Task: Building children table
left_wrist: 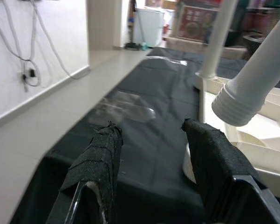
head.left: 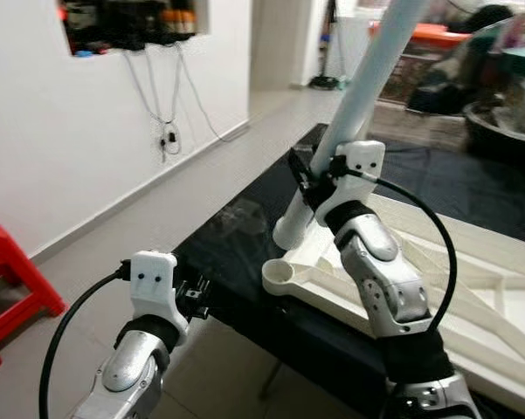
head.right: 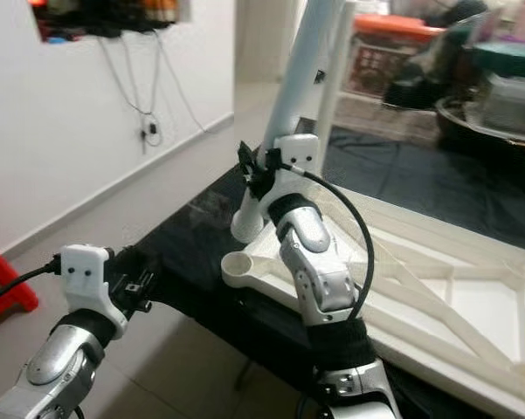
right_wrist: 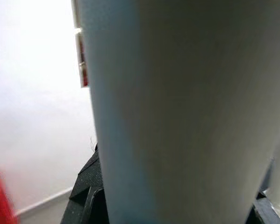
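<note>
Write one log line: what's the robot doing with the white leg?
right claw: shut on white leg | leg end near corner socket | left claw: open, idle

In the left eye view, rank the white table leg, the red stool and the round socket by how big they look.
1. White table leg
2. Red stool, cut off by the frame edge, so unsure
3. Round socket

The dark table (left_wrist: 130, 105) is looking matt; the white leg (right_wrist: 177, 112) is blurring close up, and the background is softening.
</note>
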Robot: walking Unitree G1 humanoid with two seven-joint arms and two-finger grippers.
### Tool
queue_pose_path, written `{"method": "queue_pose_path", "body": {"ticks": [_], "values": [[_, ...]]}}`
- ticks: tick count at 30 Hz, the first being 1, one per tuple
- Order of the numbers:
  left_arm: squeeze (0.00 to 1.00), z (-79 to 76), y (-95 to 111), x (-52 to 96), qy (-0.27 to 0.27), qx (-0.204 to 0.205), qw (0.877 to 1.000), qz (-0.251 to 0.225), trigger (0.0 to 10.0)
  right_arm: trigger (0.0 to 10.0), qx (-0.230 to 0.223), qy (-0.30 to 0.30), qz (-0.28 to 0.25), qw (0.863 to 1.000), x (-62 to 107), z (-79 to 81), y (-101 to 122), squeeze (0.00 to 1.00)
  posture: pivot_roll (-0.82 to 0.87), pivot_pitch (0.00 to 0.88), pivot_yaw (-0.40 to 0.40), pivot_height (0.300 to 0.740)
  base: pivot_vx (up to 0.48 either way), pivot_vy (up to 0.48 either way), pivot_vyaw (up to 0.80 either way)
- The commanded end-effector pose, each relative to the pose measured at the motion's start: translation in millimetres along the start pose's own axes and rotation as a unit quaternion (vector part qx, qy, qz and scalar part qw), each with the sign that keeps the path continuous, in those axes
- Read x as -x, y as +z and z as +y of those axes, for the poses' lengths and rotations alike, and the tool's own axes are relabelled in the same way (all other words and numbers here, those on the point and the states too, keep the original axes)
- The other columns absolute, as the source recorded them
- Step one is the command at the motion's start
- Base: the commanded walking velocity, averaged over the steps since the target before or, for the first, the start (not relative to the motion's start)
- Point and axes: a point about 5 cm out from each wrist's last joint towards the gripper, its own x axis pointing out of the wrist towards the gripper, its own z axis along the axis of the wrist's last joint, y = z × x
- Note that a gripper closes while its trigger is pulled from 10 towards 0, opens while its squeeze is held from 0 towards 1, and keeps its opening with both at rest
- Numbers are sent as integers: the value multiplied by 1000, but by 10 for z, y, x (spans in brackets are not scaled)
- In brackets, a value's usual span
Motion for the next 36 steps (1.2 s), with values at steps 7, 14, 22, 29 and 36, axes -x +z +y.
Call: {"method": "queue_pose_path", "body": {"ticks": [7,14,22,29,36], "values": [[0,-43,35,74,-6,-4,1000,4,10000,10000,-22,124,44,991,-180,-95,-19,0,101,148,-47,740,0,0,0],[0,-137,55,144,-21,4,1000,4,10000,10000,-48,180,50,981,-310,-210,64,0,99,184,-49,740,0,0,0],[0,-283,85,242,-32,12,999,11,10000,10000,-86,260,50,961,-508,-183,166,0,109,243,-71,740,0,0,0],[0,-287,103,283,-28,14,999,13,10000,10000,-96,315,70,942,-487,-117,88,0,108,258,-71,740,0,0,0],[0,-312,117,315,-23,15,999,18,10000,10000,-109,341,84,930,-506,-107,4,0,116,263,-72,740,0,0,0]]}}
